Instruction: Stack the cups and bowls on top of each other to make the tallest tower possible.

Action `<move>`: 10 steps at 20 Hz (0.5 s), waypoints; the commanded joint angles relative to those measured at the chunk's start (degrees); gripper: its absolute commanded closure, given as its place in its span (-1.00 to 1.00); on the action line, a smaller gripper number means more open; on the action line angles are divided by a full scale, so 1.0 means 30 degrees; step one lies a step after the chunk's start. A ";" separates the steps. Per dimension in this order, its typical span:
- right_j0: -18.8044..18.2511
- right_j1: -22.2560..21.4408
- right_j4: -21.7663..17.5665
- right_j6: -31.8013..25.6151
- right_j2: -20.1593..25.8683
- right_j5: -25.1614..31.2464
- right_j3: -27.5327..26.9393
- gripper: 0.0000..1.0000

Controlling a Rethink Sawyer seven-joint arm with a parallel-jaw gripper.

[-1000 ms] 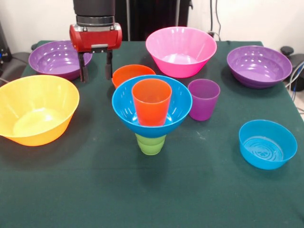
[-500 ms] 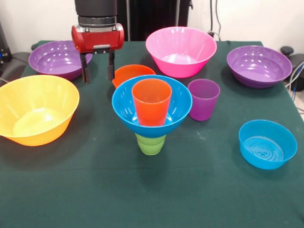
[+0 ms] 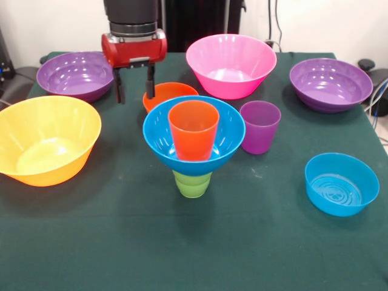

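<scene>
The tower stands mid-table: a green cup (image 3: 193, 183) upright, a medium blue bowl (image 3: 159, 140) on it, an orange cup (image 3: 193, 129) upright in the bowl. The small orange bowl (image 3: 169, 94) sits on the cloth just behind the tower. My gripper (image 3: 134, 91) is open and empty, its fingers straddling the orange bowl's left rim from above. The purple cup (image 3: 259, 126) stands right of the tower. The small blue bowl (image 3: 341, 183) is at the right.
A large yellow-orange bowl (image 3: 43, 139) sits at the left, a large pink bowl (image 3: 231, 63) behind the tower, and purple bowls at the far left (image 3: 73, 74) and far right (image 3: 330, 83). The green table cloth (image 3: 194, 254) lies under it all.
My gripper has moved to the right, from beside the left purple bowl toward the small orange bowl, and stayed open. Nothing else has moved.
</scene>
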 commanded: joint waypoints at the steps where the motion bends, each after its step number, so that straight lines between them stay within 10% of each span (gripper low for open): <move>1: 0.0485 0.1662 -0.0729 -0.0062 0.0467 0.3066 -0.0018 -1.00; 10: 0.0320 0.2123 -0.1268 0.0127 0.0504 0.2450 -0.0300 -1.00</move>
